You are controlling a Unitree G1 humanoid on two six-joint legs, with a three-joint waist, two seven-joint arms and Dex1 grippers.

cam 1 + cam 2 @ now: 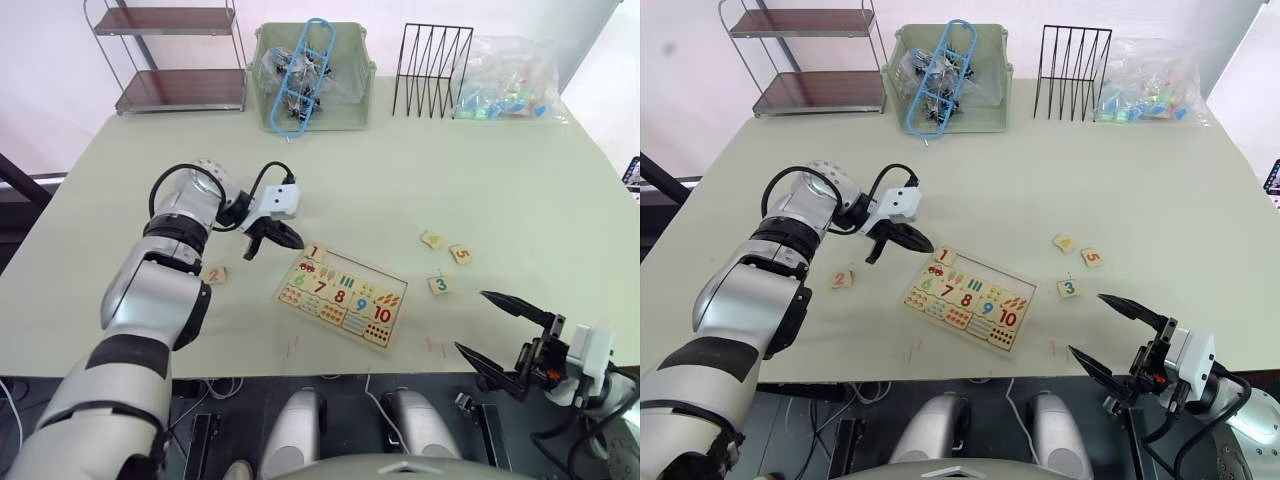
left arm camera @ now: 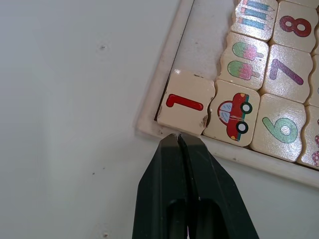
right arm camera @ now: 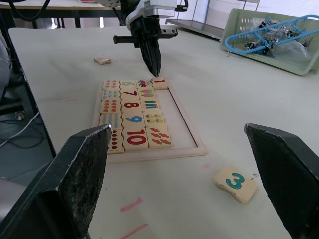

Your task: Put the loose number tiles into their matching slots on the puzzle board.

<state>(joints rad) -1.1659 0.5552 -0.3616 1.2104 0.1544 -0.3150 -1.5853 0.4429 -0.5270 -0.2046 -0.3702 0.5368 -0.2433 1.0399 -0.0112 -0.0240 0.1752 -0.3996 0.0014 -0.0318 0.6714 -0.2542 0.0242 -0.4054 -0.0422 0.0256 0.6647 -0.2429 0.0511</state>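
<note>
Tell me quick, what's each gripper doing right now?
Left gripper: shut, holding nothing, tips at the 1 tile.
Right gripper: open, empty.

The left claw [image 1: 283, 238] hangs just beside the puzzle board [image 1: 343, 297], near the 1 tile [image 1: 314, 253] at its far corner. Tile 2 [image 1: 214, 274] lies apart to the left; tiles 3 [image 1: 439, 285] and 5 [image 1: 460, 254] lie right. The right claw [image 1: 500, 336] gapes open at the table [image 1: 400, 170] edge.

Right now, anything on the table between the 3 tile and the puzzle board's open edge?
No. In the right wrist view, bare table separates the 3 tile from the puzzle board; only faint red marks on the surface. The left eye view agrees.
</note>
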